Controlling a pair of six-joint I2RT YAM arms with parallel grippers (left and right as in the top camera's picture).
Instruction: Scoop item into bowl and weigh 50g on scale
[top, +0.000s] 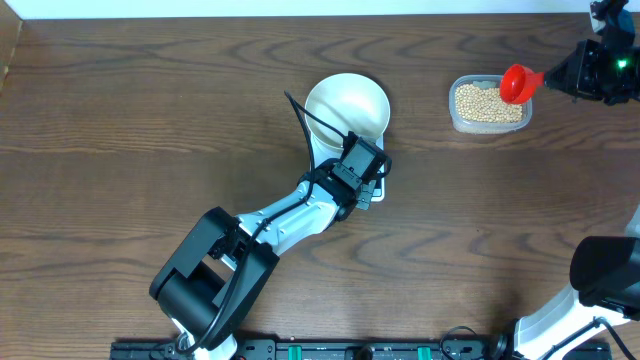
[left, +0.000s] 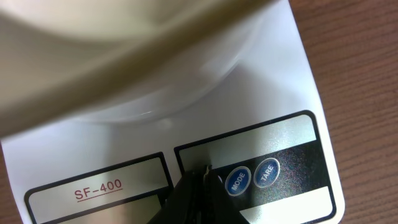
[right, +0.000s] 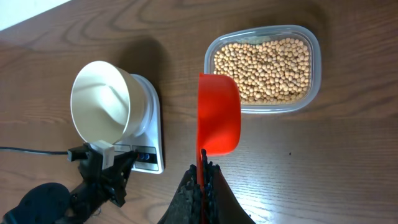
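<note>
The white bowl (top: 346, 107) stands empty on the white scale (top: 372, 192), which my left arm mostly hides from above. In the left wrist view my left gripper (left: 204, 173) is shut, its tips on the scale's front panel (left: 155, 149) just left of the blue MODE (left: 238, 182) and TARE buttons. The tan beans (top: 488, 102) fill a clear tub (top: 455, 118) at the back right. My right gripper (right: 203, 167) is shut on the handle of a red scoop (right: 219, 115), held empty above the tub.
A black cable (top: 310, 118) runs from my left wrist past the bowl. The bowl (right: 102, 102) and scale (right: 152, 134) show left of the scoop in the right wrist view. Bare wooden table (top: 150, 110) lies to the left and front.
</note>
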